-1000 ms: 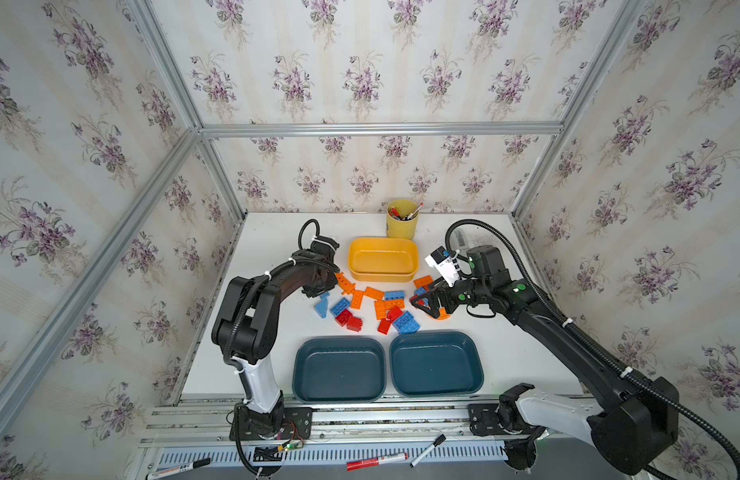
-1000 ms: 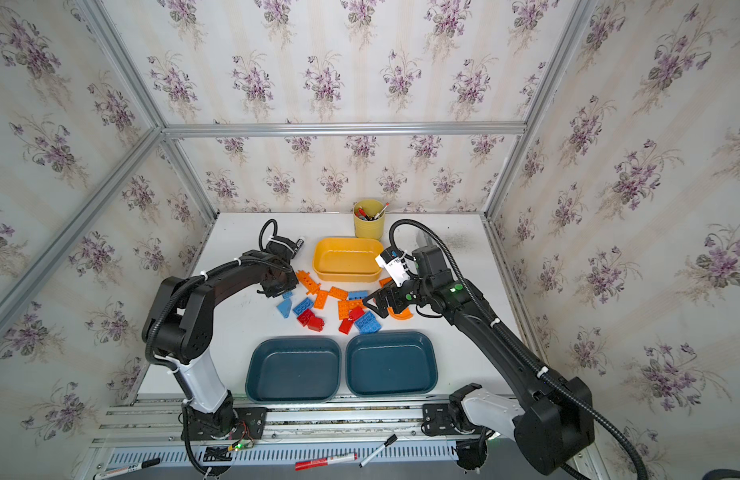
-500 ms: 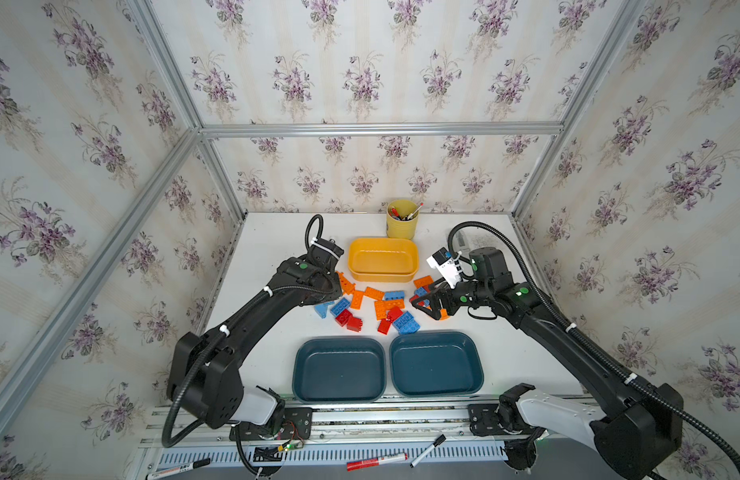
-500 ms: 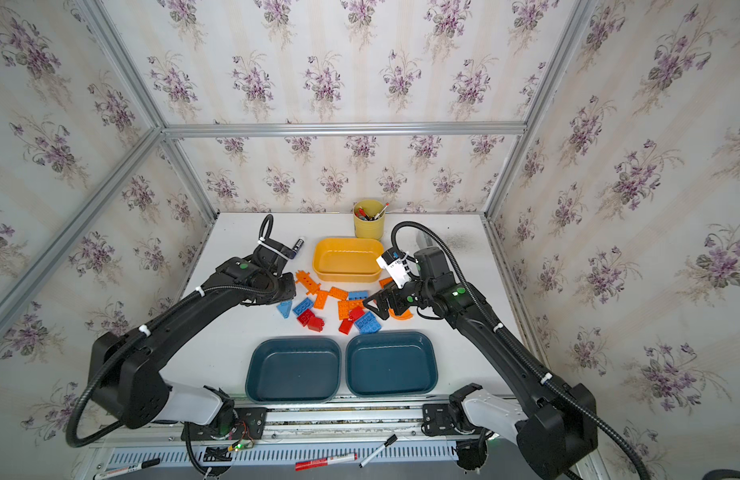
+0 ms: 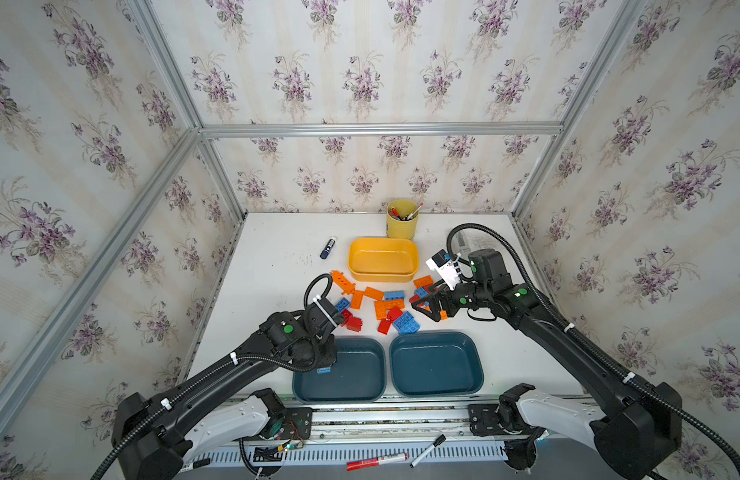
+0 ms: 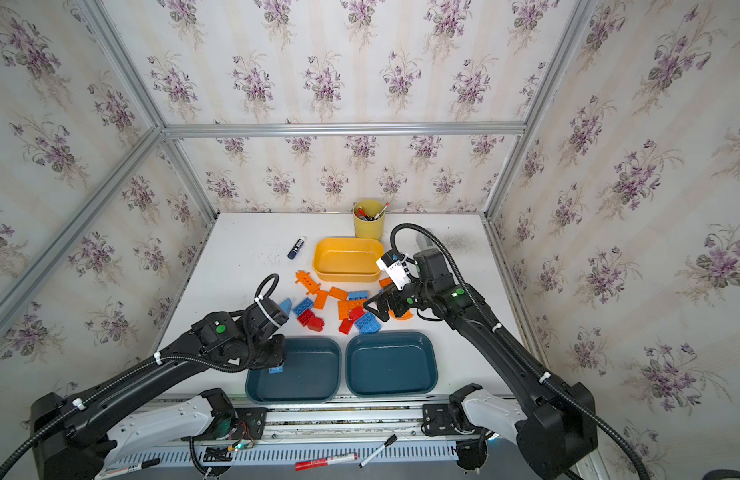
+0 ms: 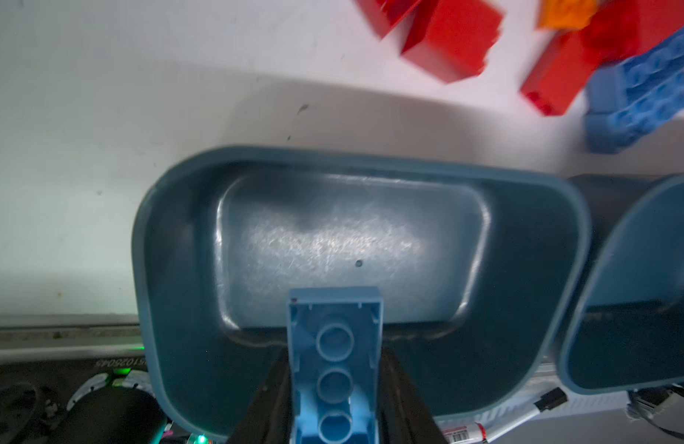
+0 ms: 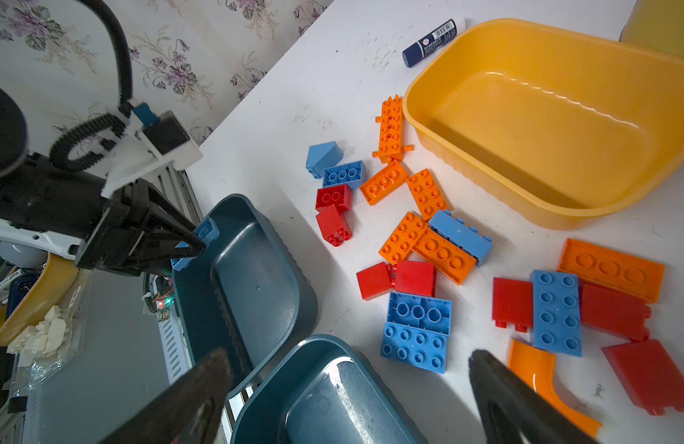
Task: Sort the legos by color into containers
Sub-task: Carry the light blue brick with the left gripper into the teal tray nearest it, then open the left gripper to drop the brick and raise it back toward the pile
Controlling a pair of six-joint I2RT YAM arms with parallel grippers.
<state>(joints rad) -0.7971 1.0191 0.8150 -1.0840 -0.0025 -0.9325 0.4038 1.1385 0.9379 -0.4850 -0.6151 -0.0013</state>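
Left arm has swung back from the far edge of the pile to the near side, while the right arm looks unchanged. The left gripper [image 5: 323, 365] now hangs over the left end of the left teal tub [image 5: 360, 378], jaws pinched on a light blue brick [image 7: 334, 346] gripped by its long sides, hollow underside toward the wrist camera. The brick is not yet released, and I cannot tell whether it touches the rim. The tub floor is bare. Mid-table, the pile [image 5: 380, 307] lies loose on the white table [image 5: 276, 266]: blue, orange and red bricks mixed, some touching. A long orange strip [image 8: 392, 128] lies just beside the yellow tub [image 5: 382, 257], which is empty. The right teal tub [image 5: 436, 365] is also empty. Farther right, the right gripper [image 6: 378, 309] hovers high over the pile's right fringe, jaws spread wide and holding nothing, with a curved orange piece [image 8: 540, 376] close by one finger. Progress, as I judge it: barely begun. Nothing is sorted yet and the first blue brick is about to drop. Roughly twenty pieces are left, and the orange and red ones have not been started.
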